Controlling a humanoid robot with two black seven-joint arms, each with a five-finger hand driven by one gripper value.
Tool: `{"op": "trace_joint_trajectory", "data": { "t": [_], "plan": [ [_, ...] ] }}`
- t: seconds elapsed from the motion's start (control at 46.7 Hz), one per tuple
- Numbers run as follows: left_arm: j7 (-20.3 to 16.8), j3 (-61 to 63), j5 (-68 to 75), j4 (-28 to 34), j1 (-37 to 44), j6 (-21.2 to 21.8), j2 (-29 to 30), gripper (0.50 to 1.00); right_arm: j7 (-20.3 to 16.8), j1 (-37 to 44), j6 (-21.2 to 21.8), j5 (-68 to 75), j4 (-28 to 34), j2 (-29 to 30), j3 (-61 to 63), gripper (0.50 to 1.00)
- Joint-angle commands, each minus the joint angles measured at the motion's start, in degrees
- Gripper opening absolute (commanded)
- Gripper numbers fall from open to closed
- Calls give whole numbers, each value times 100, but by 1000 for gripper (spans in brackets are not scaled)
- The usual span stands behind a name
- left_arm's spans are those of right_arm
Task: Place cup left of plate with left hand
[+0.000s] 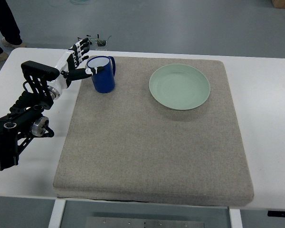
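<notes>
Tabletop (266, 118): white, filling most of the view, with grey floor beyond its far edge.
Mat (152, 152): a grey felt-like pad lying flat on the tabletop, carrying both dishes (its near edge casts a thin shadow on the white surface).
Left arm (19, 128): black jointed links entering from the picture's left edge, rising toward the far left corner of the mat, with a white wrist section just behind the hand.
Plate (179, 87): pale green, round, shallow, resting on the far right part of the mat.
Cup (103, 75): dark blue with a light interior, standing upright on the far left corner of the mat, well to the left of the plate, handle turned toward the plate side.
Left hand (76, 59): black and white, just beside the cup on its left; the fingers (80, 47) are extended and spread rather than wrapped round the cup, while the thumb tip reaches to the cup's rim (whether it actually touches cannot be told).
Person: only dark trouser legs and shoes (12, 42) on the floor at the far left.
</notes>
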Motion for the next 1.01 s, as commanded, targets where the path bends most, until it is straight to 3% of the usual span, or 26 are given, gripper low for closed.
{"op": "trace_joint_trajectory", "data": {
  "t": [0.0,0.471,0.749,0.984],
  "plan": [
    [0,-69,-3,2,-17,-19,50,994,0,0,0,3,-3,0,-3,934],
    [9,-218,-372,-631,-412,-90,120,992,0,0,0,-5,-3,0,-3,934],
    [106,-218,-1795,-614,-1150,-72,-73,988,0,0,0,3,-3,0,-3,934],
    [246,-262,-1963,-324,-1414,-2,-407,979,0,0,0,-5,5,0,-3,934]
  ]
}}
